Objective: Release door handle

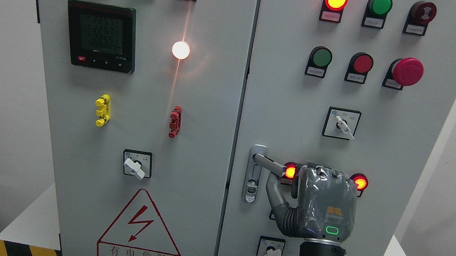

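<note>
The silver door handle (269, 163) sits on the left edge of the right cabinet door (289, 87), its lever pointing right and turned slightly down from its lock plate (252, 182). My right hand (321, 202) rises from the bottom edge, back toward the camera, just right of the lever's tip. The lever's free end shows bare, with a lit red lamp (290, 172) between it and the palm. The thumb (275, 196) curls up under the lever and against its underside. The hand is closed. The left arm is out of view.
The grey cabinet carries indicator lamps, push buttons, a red emergency button (407, 71), rotary switches (340, 124) (270, 249) and a meter (100, 36) on the left door (186, 162). A hazard sign (141, 233) is low on that door. White walls flank both sides.
</note>
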`<move>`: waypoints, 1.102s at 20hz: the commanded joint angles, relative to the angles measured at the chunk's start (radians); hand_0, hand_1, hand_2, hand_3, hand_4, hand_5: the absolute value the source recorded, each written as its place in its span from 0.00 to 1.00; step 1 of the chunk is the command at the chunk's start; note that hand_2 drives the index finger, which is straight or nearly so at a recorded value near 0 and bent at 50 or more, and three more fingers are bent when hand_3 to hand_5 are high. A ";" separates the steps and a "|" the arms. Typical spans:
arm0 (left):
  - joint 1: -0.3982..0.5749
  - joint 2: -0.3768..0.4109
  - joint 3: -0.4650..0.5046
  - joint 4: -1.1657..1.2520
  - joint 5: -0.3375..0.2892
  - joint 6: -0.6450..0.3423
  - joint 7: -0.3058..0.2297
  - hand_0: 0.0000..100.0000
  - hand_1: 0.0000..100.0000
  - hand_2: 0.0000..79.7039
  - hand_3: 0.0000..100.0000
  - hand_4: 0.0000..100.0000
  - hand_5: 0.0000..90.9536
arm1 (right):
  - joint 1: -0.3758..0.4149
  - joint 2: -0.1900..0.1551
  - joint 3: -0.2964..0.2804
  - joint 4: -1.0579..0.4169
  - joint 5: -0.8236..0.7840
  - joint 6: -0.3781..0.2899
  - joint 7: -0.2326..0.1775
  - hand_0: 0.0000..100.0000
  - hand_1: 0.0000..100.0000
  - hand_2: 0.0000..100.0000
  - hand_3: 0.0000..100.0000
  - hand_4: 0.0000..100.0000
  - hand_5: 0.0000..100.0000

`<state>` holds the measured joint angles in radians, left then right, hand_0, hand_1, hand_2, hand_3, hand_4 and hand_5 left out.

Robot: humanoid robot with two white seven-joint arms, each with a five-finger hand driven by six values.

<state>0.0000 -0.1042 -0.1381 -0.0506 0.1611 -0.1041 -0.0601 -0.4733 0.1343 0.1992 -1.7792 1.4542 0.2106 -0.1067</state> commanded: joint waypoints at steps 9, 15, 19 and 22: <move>0.009 0.001 0.000 0.000 0.000 0.000 0.000 0.12 0.56 0.00 0.00 0.00 0.00 | -0.001 -0.001 -0.006 -0.003 -0.002 0.000 -0.001 0.52 0.42 0.95 1.00 1.00 1.00; 0.009 0.000 0.000 0.000 0.000 0.000 0.000 0.12 0.56 0.00 0.00 0.00 0.00 | 0.004 0.001 -0.004 -0.003 -0.002 -0.002 0.001 0.52 0.42 0.95 1.00 1.00 1.00; 0.008 0.000 0.000 0.000 0.000 0.000 0.000 0.12 0.56 0.00 0.00 0.00 0.00 | 0.007 0.001 -0.003 -0.003 -0.002 -0.003 -0.001 0.52 0.42 0.95 1.00 1.00 1.00; 0.009 0.000 0.000 0.000 0.000 0.000 0.000 0.12 0.56 0.00 0.00 0.00 0.00 | 0.010 0.001 -0.001 -0.005 -0.002 -0.005 -0.001 0.52 0.42 0.95 1.00 1.00 1.00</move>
<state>0.0000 -0.1038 -0.1381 -0.0506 0.1611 -0.1041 -0.0601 -0.4685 0.1344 0.1958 -1.7827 1.4527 0.2056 -0.1068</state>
